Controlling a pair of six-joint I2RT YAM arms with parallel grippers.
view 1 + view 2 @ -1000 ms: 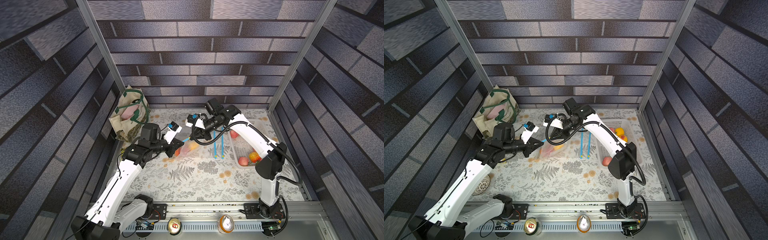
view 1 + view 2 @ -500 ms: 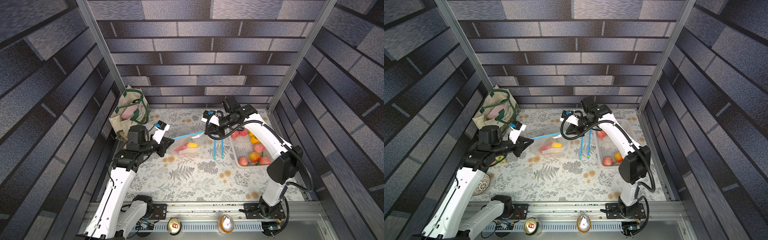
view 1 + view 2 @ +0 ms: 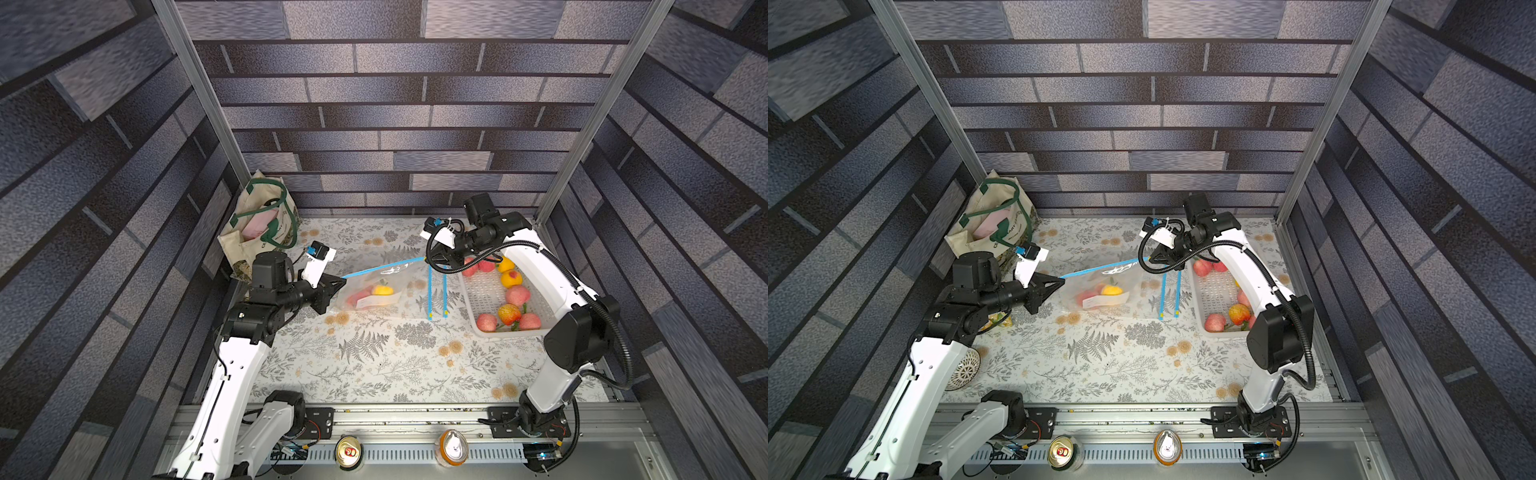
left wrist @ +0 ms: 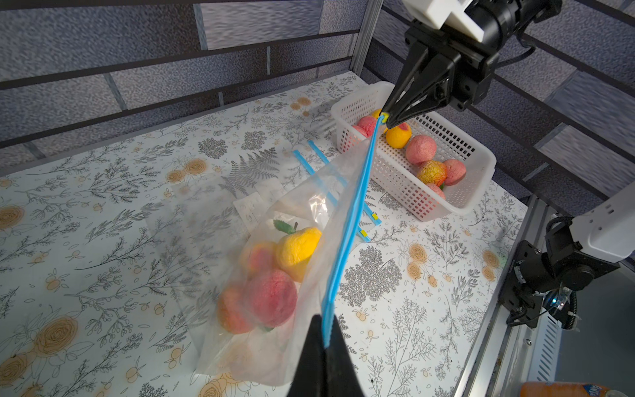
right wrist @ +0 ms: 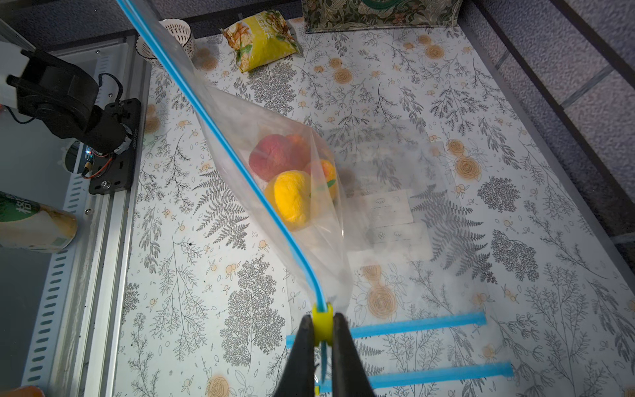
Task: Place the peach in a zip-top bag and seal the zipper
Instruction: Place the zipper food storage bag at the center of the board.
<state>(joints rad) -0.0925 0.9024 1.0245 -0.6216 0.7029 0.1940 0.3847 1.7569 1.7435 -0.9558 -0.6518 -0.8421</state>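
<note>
A clear plastic zip-top bag [image 4: 309, 206] hangs stretched by its top edge, with a pink-red fuzzy peach [image 4: 271, 297] inside it. The jaws of the left gripper [image 4: 324, 343] pinch one end of its blue zipper strip [image 4: 350, 223]; those of the right gripper [image 5: 323, 331] pinch the small yellow slider [image 5: 322, 313] at the other end.

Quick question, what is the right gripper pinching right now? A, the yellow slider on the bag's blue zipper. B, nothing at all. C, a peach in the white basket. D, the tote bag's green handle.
A: in the right wrist view the right gripper is closed on the yellow slider at the end of the blue zipper of the zip-top bag.
</note>
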